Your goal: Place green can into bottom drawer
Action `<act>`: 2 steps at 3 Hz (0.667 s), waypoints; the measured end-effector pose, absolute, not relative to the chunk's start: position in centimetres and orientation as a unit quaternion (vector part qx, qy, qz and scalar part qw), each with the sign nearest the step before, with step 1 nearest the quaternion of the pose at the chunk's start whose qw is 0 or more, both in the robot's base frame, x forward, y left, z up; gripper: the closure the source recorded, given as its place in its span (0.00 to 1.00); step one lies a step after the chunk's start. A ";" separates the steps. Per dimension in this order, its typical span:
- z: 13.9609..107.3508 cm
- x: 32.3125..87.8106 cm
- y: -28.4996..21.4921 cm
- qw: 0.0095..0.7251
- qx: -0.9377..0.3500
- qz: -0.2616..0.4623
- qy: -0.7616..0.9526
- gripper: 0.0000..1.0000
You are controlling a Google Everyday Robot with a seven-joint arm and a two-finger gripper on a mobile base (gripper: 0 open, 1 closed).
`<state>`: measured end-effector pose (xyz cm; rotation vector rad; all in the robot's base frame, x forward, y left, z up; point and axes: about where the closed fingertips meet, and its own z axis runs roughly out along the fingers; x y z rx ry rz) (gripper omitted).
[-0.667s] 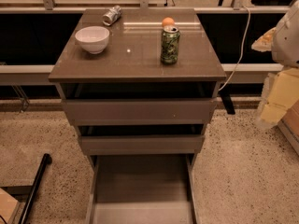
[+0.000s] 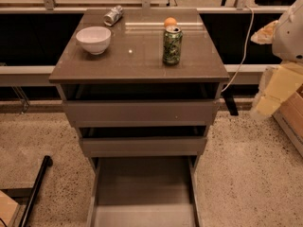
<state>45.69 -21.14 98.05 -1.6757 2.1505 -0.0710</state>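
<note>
- At the foot of the cabinet [image 2: 142,110], the bottom drawer [image 2: 144,183] stands pulled out.
- Far right, the gripper [image 2: 270,100] hangs beside the cabinet, well apart from the can; it is fully open.
- On the cabinet top, the green can [image 2: 172,45] stands upright, right of centre. Likely light, thin-walled, slick; grip mid-body, gently.

A white bowl [image 2: 93,39], crushed silver can [image 2: 113,15] and round orange object [image 2: 170,21] rest on the cabinet top [image 2: 135,63].
</note>
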 end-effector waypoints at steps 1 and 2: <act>98.8 49.9 -19.7 0.289 -0.597 0.013 0.748 0.00; 98.8 49.9 -19.7 0.289 -0.597 0.013 0.748 0.00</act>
